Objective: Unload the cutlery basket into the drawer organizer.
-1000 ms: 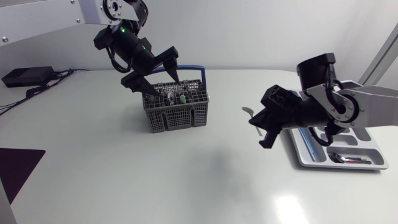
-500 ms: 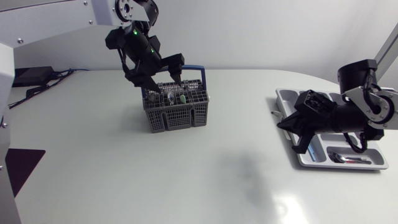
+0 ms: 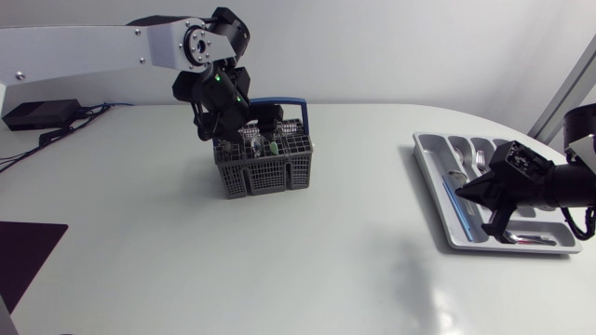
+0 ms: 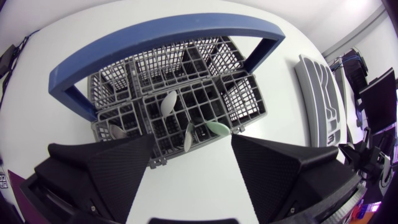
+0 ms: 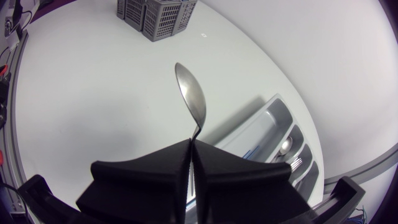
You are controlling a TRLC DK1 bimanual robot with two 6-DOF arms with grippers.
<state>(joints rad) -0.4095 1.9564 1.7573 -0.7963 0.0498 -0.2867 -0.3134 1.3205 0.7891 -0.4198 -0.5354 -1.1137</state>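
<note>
1. Steel spoon [image 5: 191, 99]: thin, stiff, light and slick. The right end effector [image 5: 191, 165] pinches its neck, fingers pressed together, with the bowl jutting ahead, over the drawer organizer [image 3: 433, 177].
2. So narrow a hold probably lets it swivel; a grip nearer mid-handle would be steadier.
3. The grey cutlery basket [image 3: 265, 172] sits on the surface [image 3: 186, 261] with pale utensils [image 4: 168, 102] standing in it. The left end effector [image 4: 189, 158] hangs spread just above them.
4. Those are best taken by their exposed tops, across the flat faces.

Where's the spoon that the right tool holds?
Right wrist view: the spoon is clamped in the right tool, bowl pointing ahead, at the table's right side by the drawer organizer.
</note>
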